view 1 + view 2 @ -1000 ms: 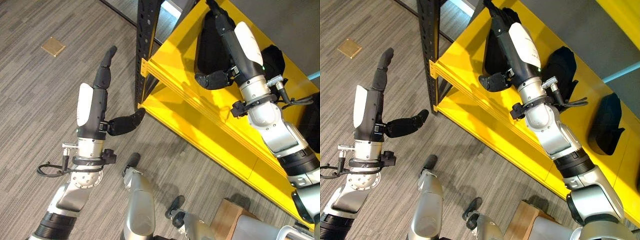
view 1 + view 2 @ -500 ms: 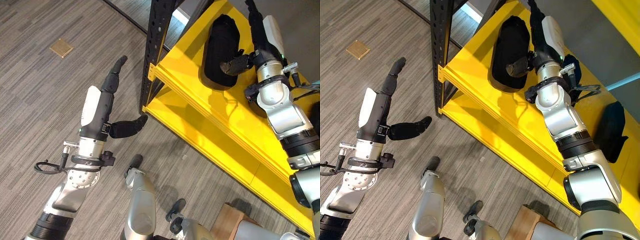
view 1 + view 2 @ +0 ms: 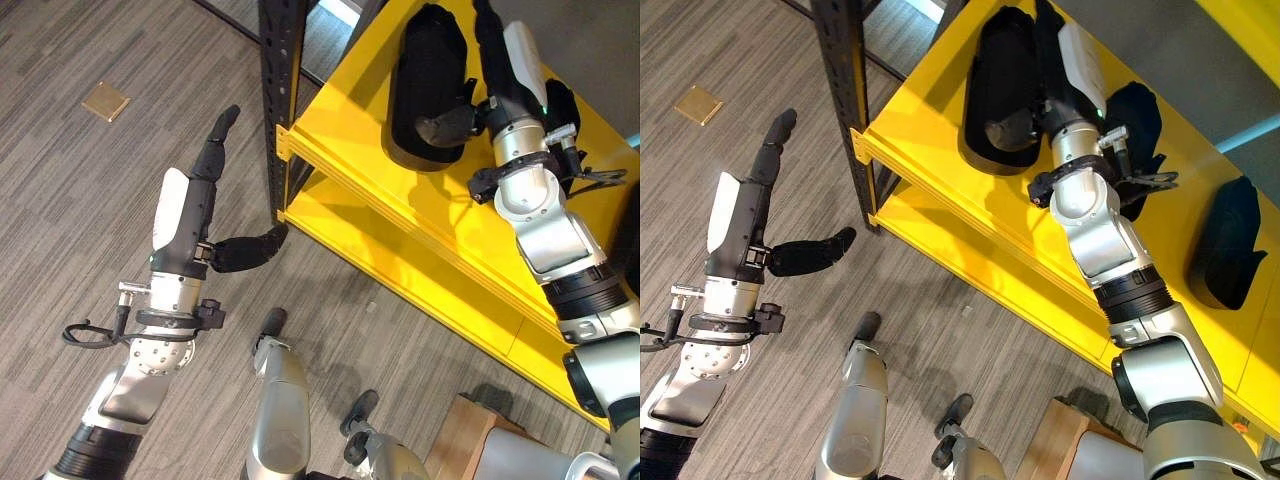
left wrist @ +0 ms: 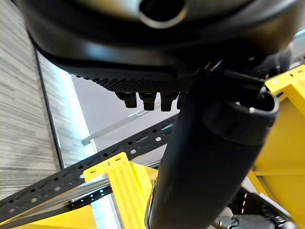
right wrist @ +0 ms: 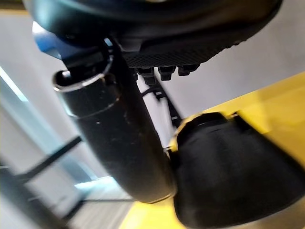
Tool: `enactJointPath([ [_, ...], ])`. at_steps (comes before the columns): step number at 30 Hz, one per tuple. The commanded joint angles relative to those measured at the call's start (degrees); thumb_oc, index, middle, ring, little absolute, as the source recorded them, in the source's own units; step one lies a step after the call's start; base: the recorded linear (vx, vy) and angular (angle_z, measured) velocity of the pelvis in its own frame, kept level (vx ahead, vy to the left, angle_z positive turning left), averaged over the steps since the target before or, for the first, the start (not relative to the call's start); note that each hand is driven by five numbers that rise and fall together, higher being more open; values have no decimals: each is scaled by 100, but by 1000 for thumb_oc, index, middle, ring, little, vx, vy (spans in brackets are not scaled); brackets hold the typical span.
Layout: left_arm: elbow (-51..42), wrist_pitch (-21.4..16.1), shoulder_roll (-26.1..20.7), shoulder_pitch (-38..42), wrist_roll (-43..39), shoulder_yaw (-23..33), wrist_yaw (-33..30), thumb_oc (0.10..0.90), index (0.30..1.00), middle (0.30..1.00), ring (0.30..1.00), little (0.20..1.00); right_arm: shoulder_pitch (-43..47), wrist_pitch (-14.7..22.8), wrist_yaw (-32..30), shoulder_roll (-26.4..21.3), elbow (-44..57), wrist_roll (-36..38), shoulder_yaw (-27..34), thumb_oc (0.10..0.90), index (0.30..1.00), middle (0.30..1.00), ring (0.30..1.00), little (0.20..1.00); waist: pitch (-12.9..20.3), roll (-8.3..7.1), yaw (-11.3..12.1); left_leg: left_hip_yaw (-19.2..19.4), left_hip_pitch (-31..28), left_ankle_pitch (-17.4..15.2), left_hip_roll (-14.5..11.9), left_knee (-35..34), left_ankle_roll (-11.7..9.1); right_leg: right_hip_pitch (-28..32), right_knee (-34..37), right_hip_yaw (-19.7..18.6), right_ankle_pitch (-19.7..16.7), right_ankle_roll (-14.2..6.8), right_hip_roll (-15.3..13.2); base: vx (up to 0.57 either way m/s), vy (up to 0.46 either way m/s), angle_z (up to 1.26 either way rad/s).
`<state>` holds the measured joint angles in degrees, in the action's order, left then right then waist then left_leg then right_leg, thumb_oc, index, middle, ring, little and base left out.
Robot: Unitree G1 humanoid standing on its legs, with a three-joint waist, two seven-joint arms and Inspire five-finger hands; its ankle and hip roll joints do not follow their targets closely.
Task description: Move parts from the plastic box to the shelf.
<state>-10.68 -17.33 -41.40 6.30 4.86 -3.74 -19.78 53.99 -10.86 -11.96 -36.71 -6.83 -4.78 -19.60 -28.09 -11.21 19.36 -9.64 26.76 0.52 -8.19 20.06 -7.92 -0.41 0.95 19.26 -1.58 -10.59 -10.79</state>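
Note:
A long black part [image 3: 425,90] lies on the top board of the yellow shelf [image 3: 380,190]. My right hand [image 3: 500,60] is stretched out along its right side, open, fingers straight, with the thumb [image 3: 440,125] against the part's near end. The right wrist view has that thumb [image 5: 114,129] beside the black part [image 5: 228,167]. My left hand [image 3: 195,215] hangs open over the floor to the left of the shelf, empty, its thumb [image 4: 209,157] pointing at the shelf's corner.
A black perforated post [image 3: 275,100] stands at the shelf's left corner. Two more black parts [image 3: 1135,120] [image 3: 1225,245] lie further right on the top board. A lower yellow board [image 3: 400,270] sits beneath. A brass floor plate [image 3: 105,100] and a brown box [image 3: 470,430] are on the floor.
My right hand has slid off the top of the long black part to its right side, leaving the part lying uncovered on the board. The camera shifted. The left hand has kept its pose.

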Motion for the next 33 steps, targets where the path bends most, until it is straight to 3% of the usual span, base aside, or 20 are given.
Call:
enactJointPath([
  [1,-406,-238,98,137,61,260,-279,900,1000,1000,1000,1000,19,-52,-9,-103,674,157,21,900,1000,1000,1000,1000,706,21,-219,382,-26,-245,-275,-41,102,625,-225,-539,503,-64,-147,-46,-12,-3],
  [5,-409,-84,144,212,223,203,-335,900,1000,1000,1000,1000,-325,-92,-71,14,1160,6,-25,900,1000,1000,1000,1000,681,-6,-323,445,-31,-274,-325,-28,103,569,-246,-634,515,-68,-137,-49,-23,-12],
  [7,-411,-81,152,236,241,194,-398,900,1000,1000,1000,1000,-411,66,-16,57,1301,-274,20,900,1000,1000,1000,1000,678,-28,-364,488,-33,-288,-346,-35,101,552,-229,-681,512,-65,-125,-46,-25,-10],
  [13,-452,34,207,312,361,184,-414,900,1000,1000,1000,1000,-528,-154,289,129,1909,-616,-11,900,1000,1000,1000,1000,684,-54,-425,552,-30,-310,-390,-24,87,495,-249,-742,524,-62,-118,-20,-17,-9],
  [21,-531,250,261,332,447,180,-319,900,1000,1000,1000,1000,-788,-458,88,63,2140,-1111,72,900,1000,1000,1000,1000,716,-74,-525,613,-36,-323,-421,-41,82,480,-233,-807,530,-58,-106,-2,-4,-2],
  [27,-505,288,267,375,462,121,-298,900,1000,1000,1000,1000,-692,-248,33,87,1909,-1649,45,900,1000,1000,1000,1000,721,-48,-511,619,10,-327,-443,12,70,439,-265,-813,561,-33,-125,-4,2,-3],
  [33,-432,199,240,428,406,72,-154,900,1000,1000,1000,1000,-293,-574,290,209,1291,-1770,-278,900,1000,1000,1000,1000,731,-34,-379,579,71,-320,-419,47,68,482,-243,-762,590,-17,-122,3,-4,-2],
])
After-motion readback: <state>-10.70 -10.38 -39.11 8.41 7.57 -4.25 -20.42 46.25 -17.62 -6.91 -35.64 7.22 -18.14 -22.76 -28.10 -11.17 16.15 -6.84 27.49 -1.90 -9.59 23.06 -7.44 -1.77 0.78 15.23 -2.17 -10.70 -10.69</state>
